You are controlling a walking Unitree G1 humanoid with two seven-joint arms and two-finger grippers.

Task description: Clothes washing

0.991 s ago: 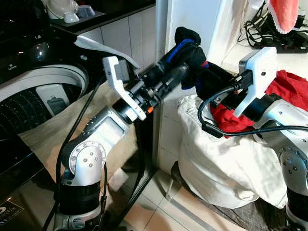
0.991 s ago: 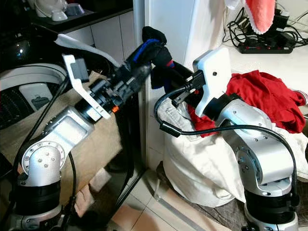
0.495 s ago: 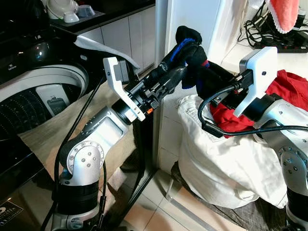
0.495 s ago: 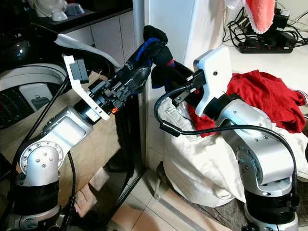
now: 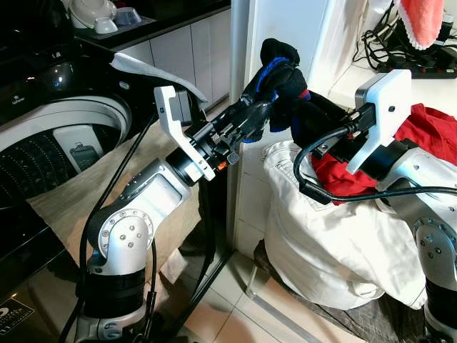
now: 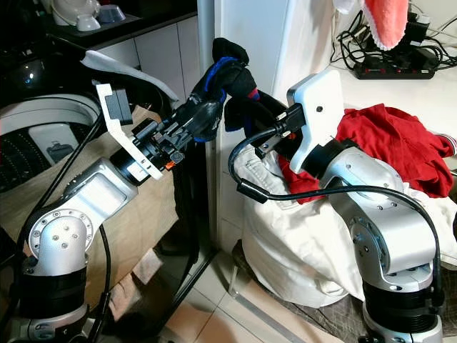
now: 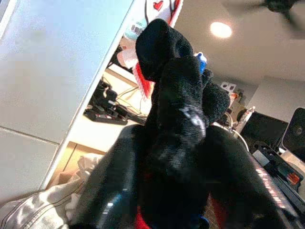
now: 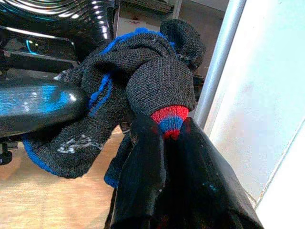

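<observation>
A bundle of dark socks (image 5: 280, 66) with blue and red trim hangs in the air between my two arms, in front of a white pillar. My left gripper (image 5: 263, 100) reaches up from the left and is shut on the socks; the left wrist view shows the black sock (image 7: 174, 95) wedged between its fingers. My right gripper (image 5: 303, 107) comes in from the right and is shut on the same bundle, pinching the red and blue cuff (image 8: 167, 119). The washing machine's open drum (image 5: 53, 146) lies to the left, below the arms.
A white laundry bag (image 5: 335, 243) with a red garment (image 5: 432, 132) on top stands on a dark stool at the right. A light wooden board stands in front of the washer. A power strip with cables (image 5: 421, 68) sits on the shelf behind.
My left gripper's fingers have moved a little and now show against the socks. The sock bundle and the right arm have stayed where they were.
</observation>
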